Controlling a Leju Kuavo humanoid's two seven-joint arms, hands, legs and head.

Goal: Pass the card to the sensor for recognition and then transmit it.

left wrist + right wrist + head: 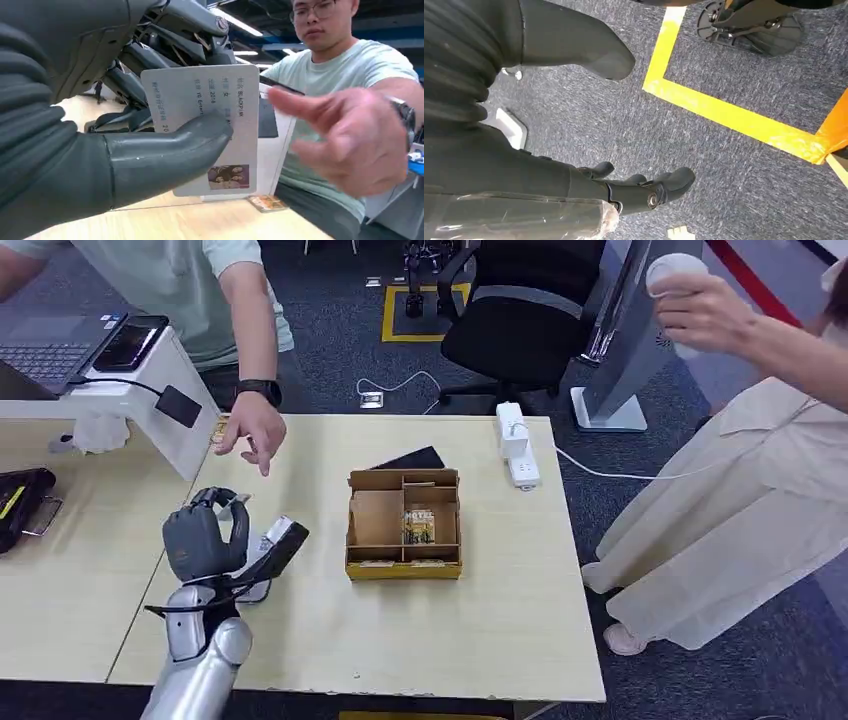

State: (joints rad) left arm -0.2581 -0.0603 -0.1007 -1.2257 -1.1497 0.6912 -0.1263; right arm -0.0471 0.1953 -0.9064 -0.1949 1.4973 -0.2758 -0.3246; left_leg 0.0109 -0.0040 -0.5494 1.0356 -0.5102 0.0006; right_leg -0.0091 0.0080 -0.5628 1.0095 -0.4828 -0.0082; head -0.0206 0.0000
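- Over the left part of the pale wooden table (pixel 420 630), the robot's left hand (pixel 205 535) holds the white printed plastic card (pixel 207 125) up off the surface, and a person's bare hand (pixel 252 432) with a dark wristwatch reaches toward it from behind.
- The card could slip, I judge, if that hand tugs before the grip loosens, since the hold looks like a pinch rather than a full wrap.
- It could also miss the small black flat sensor pad (pixel 178 405) on the white stand (pixel 165 370), which sits well apart from the card.
- The thick grey thumb presses across the card's printed face; the darker fingers (pixel 130 85) back it from behind, and its far edge juts free.
- The right hand (pixel 644 187) hangs over the grey carpet, fingers loosely apart, holding nothing.
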